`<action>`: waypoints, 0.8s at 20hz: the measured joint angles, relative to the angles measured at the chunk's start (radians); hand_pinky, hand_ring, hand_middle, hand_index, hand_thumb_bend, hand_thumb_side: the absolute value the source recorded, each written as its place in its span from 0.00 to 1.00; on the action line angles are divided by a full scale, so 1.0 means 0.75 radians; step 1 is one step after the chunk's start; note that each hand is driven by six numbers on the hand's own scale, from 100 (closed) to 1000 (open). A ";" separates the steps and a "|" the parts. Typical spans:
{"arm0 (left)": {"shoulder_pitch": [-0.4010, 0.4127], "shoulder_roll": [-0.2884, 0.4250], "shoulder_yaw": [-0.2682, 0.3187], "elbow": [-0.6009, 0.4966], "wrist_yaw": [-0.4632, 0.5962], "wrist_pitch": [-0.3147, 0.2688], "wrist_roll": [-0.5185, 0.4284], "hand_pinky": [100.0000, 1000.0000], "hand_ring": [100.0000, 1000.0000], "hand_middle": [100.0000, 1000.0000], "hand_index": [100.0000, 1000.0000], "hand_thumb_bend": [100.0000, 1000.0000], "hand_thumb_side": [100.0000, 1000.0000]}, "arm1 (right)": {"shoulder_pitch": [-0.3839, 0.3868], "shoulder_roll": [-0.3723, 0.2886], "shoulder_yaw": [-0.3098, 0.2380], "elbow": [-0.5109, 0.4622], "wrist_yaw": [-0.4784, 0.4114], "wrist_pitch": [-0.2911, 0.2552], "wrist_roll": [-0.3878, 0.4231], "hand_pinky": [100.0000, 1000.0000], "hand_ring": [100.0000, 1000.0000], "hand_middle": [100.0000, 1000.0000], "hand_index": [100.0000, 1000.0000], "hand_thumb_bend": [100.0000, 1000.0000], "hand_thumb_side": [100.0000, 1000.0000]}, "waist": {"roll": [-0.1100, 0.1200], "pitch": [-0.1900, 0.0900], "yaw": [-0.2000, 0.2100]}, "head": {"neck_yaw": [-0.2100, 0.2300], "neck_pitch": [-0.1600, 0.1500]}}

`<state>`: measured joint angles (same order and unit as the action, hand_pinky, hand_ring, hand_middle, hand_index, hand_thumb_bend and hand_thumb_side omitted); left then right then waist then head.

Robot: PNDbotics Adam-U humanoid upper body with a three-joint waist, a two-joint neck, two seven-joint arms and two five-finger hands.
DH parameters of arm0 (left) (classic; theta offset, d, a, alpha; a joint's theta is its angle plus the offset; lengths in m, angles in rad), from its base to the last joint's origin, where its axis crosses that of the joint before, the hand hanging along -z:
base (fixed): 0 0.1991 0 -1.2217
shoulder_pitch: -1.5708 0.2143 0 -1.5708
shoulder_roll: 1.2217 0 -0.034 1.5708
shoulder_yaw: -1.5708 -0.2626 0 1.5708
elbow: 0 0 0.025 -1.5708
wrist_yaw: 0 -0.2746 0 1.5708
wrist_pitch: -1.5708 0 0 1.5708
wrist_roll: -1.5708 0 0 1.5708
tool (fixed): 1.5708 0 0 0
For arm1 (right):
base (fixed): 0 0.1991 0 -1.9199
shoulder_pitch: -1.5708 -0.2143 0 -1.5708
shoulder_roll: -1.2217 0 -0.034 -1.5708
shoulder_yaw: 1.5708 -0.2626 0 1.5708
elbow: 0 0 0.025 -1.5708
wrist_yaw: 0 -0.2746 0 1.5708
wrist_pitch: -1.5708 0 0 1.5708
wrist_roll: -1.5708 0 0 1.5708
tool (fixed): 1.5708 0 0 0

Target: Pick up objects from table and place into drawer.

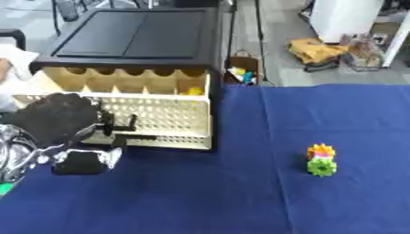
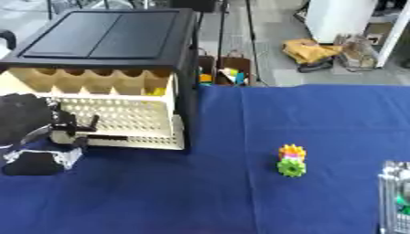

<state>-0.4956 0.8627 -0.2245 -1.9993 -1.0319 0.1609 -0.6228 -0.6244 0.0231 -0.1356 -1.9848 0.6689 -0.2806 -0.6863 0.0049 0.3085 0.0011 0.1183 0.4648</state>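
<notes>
A small toy (image 1: 321, 159) is sitting on the blue desk (image 1: 240, 196), well to the right of the drawer unit. It is showing a stack of toothed, gear-like pieces: an orange one on top, a thin pink layer in the middle, and a green one at the bottom.

The drawer (image 1: 128, 119), cream with a perforated front, is standing pulled out from the black-topped cabinet (image 1: 136, 34), with something yellow lying inside near its right rear corner.

The left hand (image 1: 68, 119) is resting at the drawer's front left; I cannot tell whether its fingers are curled or straight. The right hand (image 2: 395, 196) is showing only as a silver edge in the right eye view's lower right corner, its fingers not discernible.
</notes>
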 measured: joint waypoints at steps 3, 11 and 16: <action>0.003 0.000 0.002 0.000 0.000 -0.001 0.001 0.00 0.00 0.00 0.59 0.02 0.76 | 0.000 0.001 0.000 0.000 0.002 0.000 -0.001 0.64 0.47 0.42 0.72 0.00 1.00 | 0.000 -0.001 0.000 | 0.000 0.000; 0.015 0.000 0.008 0.000 0.002 -0.012 0.012 0.00 0.00 0.00 0.55 0.02 0.77 | 0.000 0.003 0.000 0.000 0.003 0.004 -0.006 0.64 0.47 0.41 0.72 0.00 1.00 | 0.000 -0.001 0.001 | 0.000 0.000; 0.029 0.009 0.012 -0.001 0.002 -0.012 0.014 0.00 0.00 0.00 0.54 0.03 0.77 | 0.000 0.003 0.000 0.000 0.004 0.004 -0.007 0.64 0.47 0.42 0.72 0.00 1.00 | 0.001 -0.001 0.001 | -0.004 0.000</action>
<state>-0.4741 0.8693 -0.2157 -1.9998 -1.0308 0.1518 -0.6121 -0.6244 0.0250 -0.1353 -1.9848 0.6717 -0.2772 -0.6914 0.0059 0.3079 0.0017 0.1154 0.4646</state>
